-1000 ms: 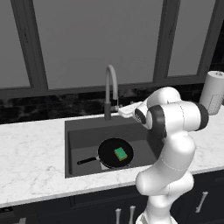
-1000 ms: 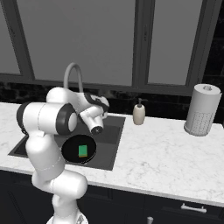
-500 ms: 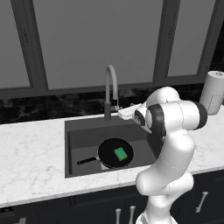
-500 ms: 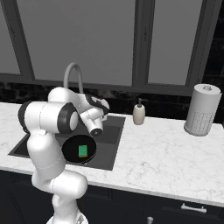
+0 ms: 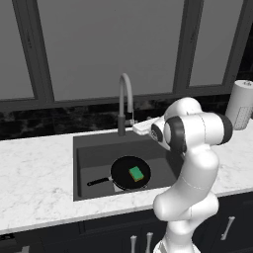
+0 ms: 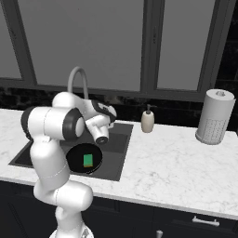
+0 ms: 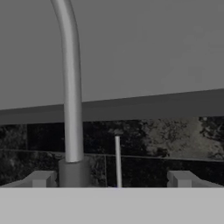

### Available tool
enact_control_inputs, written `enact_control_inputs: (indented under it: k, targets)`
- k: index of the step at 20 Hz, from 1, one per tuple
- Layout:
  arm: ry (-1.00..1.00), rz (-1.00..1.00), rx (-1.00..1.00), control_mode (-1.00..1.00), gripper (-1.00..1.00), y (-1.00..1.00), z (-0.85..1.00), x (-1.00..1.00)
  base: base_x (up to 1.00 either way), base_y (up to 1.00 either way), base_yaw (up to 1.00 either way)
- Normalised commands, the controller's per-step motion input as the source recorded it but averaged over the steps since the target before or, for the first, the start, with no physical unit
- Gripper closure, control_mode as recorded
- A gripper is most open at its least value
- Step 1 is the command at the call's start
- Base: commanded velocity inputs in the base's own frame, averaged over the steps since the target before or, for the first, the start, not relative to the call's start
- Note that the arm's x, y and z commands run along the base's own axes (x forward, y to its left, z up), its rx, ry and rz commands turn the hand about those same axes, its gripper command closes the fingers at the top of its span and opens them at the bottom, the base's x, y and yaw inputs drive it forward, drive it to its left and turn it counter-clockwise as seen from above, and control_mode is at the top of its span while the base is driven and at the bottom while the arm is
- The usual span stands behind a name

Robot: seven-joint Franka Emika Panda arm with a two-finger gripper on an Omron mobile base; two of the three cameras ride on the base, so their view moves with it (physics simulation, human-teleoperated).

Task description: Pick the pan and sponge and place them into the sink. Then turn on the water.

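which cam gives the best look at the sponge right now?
Left base view: the sponge lies in plain sight on the pan in the sink, with nothing in front of it. The right base view also shows it, but the arm crowds it. The hand view looks at the faucet.

Count ahead of my jaws and below them:

- One dark grey recessed sink basin (image 5: 94, 153), below my jaws.
- One round black frying pan (image 5: 123, 170) in it, single short handle.
- One small green rectangular sponge (image 5: 136, 173), on pan.
- One tall grey gooseneck faucet (image 7: 70, 83), straight ahead of my jaws; one thin upright lever (image 7: 117, 159) beside it.
- One beige soap dispenser bottle (image 6: 148, 121), off to my side.
- One white paper towel roll (image 6: 214, 116), further that way.
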Motion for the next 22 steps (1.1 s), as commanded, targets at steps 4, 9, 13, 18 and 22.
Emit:
enact_control_inputs:
  k: [4, 9, 13, 18, 22]
  targets:
    - [0.00, -0.01, 0.00, -1.00, -1.00, 0.00, 0.00, 0.14, 0.00, 0.00, 0.00]
    - [0.00, -0.01, 0.00, -1.00, -1.00, 0.00, 0.00, 0.19, 0.00, 0.00, 0.00]
    - [0.00, 0.00, 0.00, -1.00, -1.00, 0.00, 0.00, 0.23, 0.00, 0.00, 0.00]
    - [0.00, -0.02, 0.00, -1.00, -1.00, 0.14, 0.00, 0.19, 0.00, 0.00, 0.00]
    - [0.00, 0.00, 0.00, -1.00, -1.00, 0.03, 0.00, 0.11, 0.00, 0.00, 0.00]
